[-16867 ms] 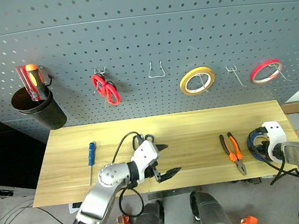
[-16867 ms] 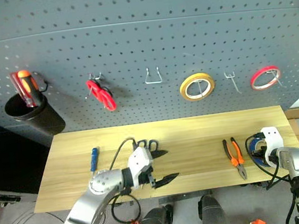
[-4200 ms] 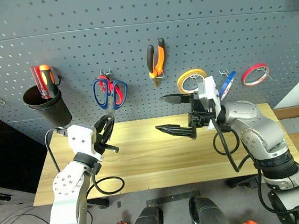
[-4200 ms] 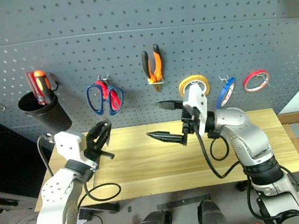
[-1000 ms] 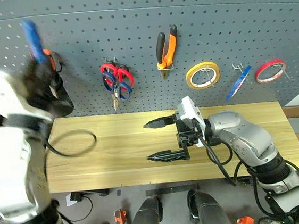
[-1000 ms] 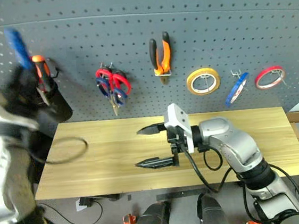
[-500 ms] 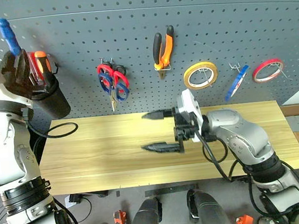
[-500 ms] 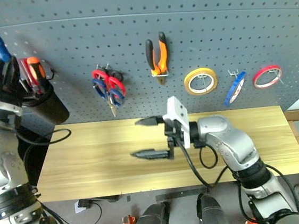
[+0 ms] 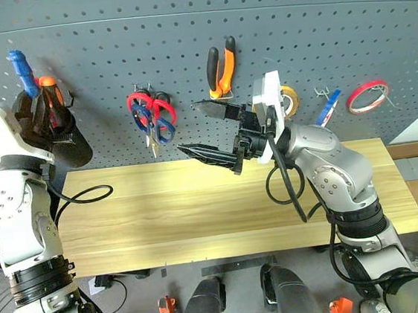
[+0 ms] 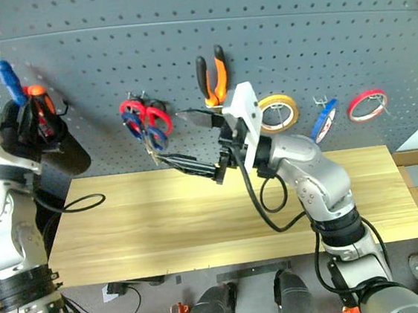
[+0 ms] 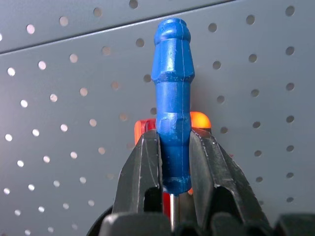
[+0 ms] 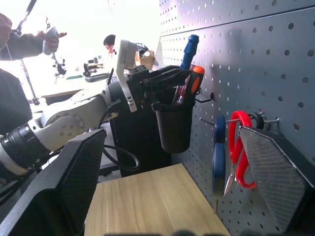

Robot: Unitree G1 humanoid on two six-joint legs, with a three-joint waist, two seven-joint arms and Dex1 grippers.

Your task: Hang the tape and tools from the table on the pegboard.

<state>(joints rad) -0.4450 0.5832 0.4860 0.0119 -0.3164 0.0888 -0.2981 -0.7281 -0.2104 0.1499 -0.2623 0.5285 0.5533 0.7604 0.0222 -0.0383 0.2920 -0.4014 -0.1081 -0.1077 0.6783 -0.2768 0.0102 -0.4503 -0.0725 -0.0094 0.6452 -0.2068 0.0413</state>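
Head views: the left end effector is clamped on the screwdriver, handle up and shaft down, just over the cup on the pegboard, likely so it drops in upright. The right end effector hangs spread wide and empty above the bare worktop; pliers, scissors and tape hang beyond it.

Left wrist view: fingers squeeze the blue handle low, leaving its top free.

Right wrist view: cup and scissors lie ahead between the parted jaws.
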